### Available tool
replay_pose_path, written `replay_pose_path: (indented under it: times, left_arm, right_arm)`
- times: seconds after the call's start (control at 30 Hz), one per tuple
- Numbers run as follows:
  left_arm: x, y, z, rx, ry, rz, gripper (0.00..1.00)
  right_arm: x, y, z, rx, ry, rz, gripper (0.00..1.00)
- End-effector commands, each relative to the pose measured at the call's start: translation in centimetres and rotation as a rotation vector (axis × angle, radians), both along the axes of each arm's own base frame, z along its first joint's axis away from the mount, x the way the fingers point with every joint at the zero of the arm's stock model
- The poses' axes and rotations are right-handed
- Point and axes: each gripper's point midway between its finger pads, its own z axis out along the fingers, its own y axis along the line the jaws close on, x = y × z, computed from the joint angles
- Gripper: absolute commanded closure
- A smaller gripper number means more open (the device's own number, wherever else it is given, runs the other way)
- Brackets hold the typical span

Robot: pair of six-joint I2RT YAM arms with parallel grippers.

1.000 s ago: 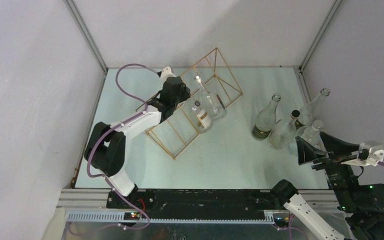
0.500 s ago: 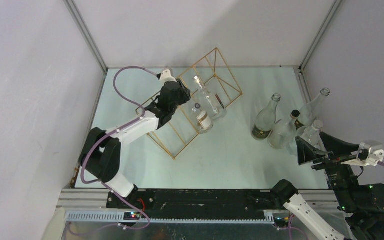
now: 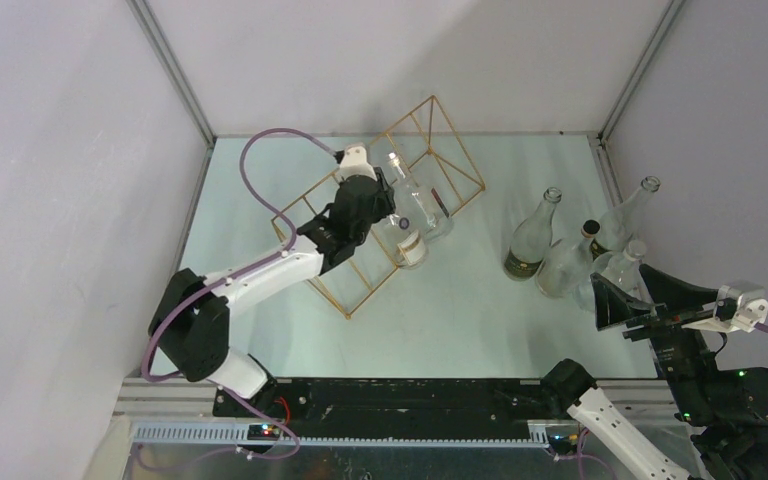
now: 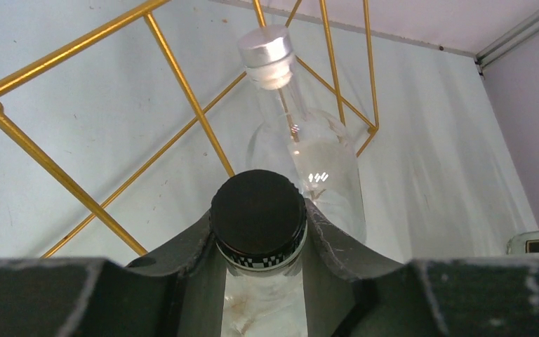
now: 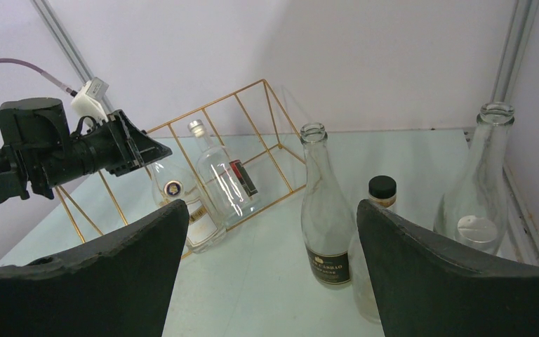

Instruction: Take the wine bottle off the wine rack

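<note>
- My left fingers [image 4: 182, 261] were clenched on the bottle's neck, just under its black cap, one pad on each side.
- So the left gripper [image 4: 258, 223] had its grip, and I judged the step in hand to be the draw-out, with the grasp already made.
- The bottle [image 3: 409, 243] lay slanted inside the rack [image 4: 63, 177], neck uppermost towards my wrist and base low. I could not tell whether the base had lifted off its wires.
- It looked like clear glass, seemingly empty, with a checked band under the cap, a round emblem on the shoulder and a pale label lower down.
- A second bottle [image 4: 323, 175], clear with a silver cap, leaned in the rack just beside mine, on the far side of a gold wire.
- The next move, as I read it, called for a pull along the neck's own line, up and back out of the cell. It would have to be straight enough that the shoulder missed the wires and the neighbour was not knocked.
- Smooth glass held only at the neck might swing or slip, so a slow lift seemed wise.
- My right gripper [image 3: 645, 297] hung wide open and empty, well apart from the rack, near the standing bottles [image 3: 533, 238].
</note>
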Motion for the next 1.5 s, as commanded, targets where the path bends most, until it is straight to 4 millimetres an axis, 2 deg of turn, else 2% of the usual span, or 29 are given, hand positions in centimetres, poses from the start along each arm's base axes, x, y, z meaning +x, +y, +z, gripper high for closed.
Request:
replay_pose_path:
  times: [0.0, 0.4, 0.67, 1.07, 1.47]
  left_arm:
    - [-0.2, 1.7, 7.5, 0.031, -0.195, 0.071, 1.0]
    - [-2.5, -0.9, 9.6, 0.034, -0.245, 0.022, 1.0]
    - [-4.4, -4.2, 10.2, 0.052, -0.262, -0.044, 1.0]
    - [-5.9, -8.5, 10.6, 0.099, -0.277, -0.128, 1.0]
    - [-8.0, -14.6, 11.2, 0.068, -0.282, -0.256, 1.0]
  right_arm:
    - [0.0, -0.2, 0.3, 0.018, 0.001, -0.01, 0.08]
    - [0.2, 0.1, 0.2, 0.02, 0.015, -0.002, 0.08]
    - [0.4, 0.4, 0.2, 0.02, 0.021, 0.004, 0.08]
    - [0.6, 0.7, 0.4, 0.017, 0.02, 0.012, 0.08]
    - [0.5, 0.7, 0.3, 0.015, 0.019, 0.012, 0.08]
